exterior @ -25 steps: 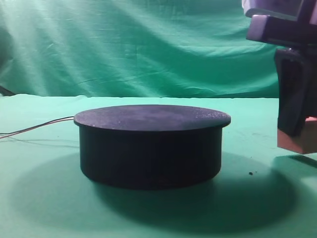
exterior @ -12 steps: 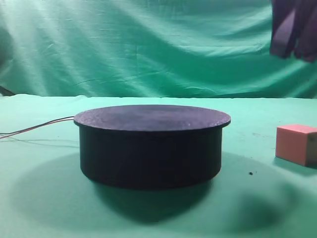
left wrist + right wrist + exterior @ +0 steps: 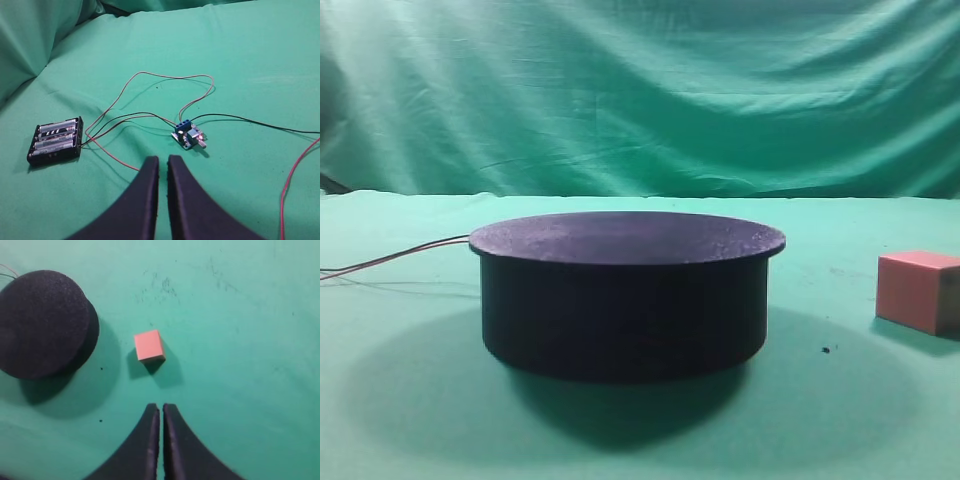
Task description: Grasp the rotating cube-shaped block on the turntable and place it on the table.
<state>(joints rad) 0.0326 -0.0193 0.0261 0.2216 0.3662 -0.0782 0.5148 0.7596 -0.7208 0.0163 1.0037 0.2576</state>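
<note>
The block [image 3: 918,290] stood on the green counter [image 3: 410,400], near its right edge and apart from the turntable [image 3: 625,295]. The right end effector [image 3: 161,412] was above it, clenched with the fingers together, and it held nothing. The left end effector [image 3: 163,165] was also clenched and empty, over a battery holder [image 3: 56,140], a small circuit board [image 3: 188,135] and thin wires [image 3: 150,75].
</note>
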